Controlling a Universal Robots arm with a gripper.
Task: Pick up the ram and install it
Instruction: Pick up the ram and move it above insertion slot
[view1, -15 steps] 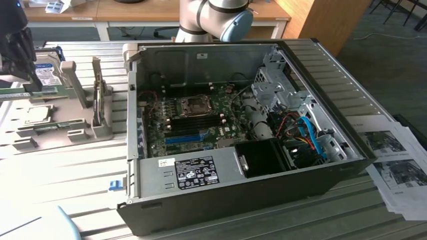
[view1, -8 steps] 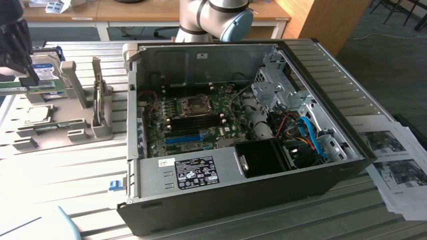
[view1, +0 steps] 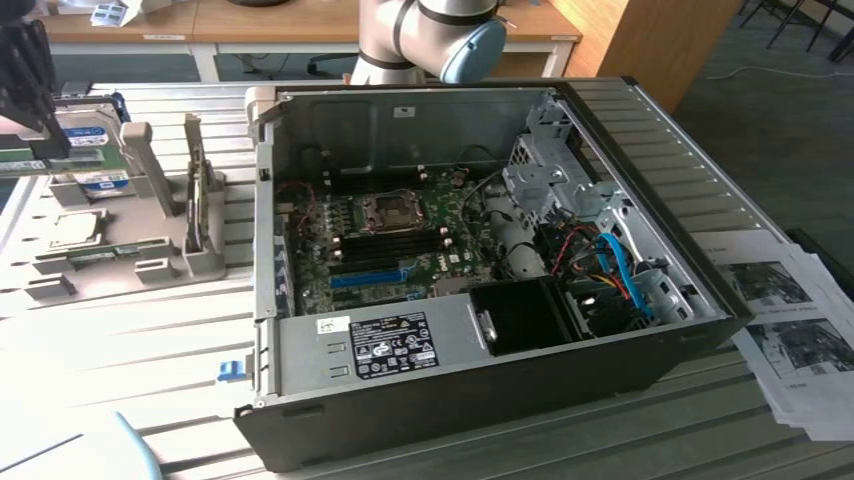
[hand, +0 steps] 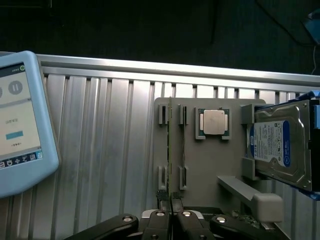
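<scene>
Slippage is the worry: gripper (hand: 171, 205) clenches ram (hand: 170, 150) by its thin edge over the holder (hand: 210, 170), well apart from the case (view1: 641, 150). A pinch this narrow may let ram tilt, so it jams at the slots (view1: 400, 240) or clips the drive (hand: 277, 145) nearby.

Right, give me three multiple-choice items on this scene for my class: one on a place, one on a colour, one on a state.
1. Where does the CPU lie?
A on the floor
B on the tray
C on the tablet

2. The tablet's rim is:
A red
B blue
C black

3. The gripper is:
A wide open
B shut on the CPU
C shut on the ram

Answers:
1. B, it sits on the tray beside the drive.
2. B, the rim is pale blue.
3. C, the fingers pinch the ram near its middle.
</scene>
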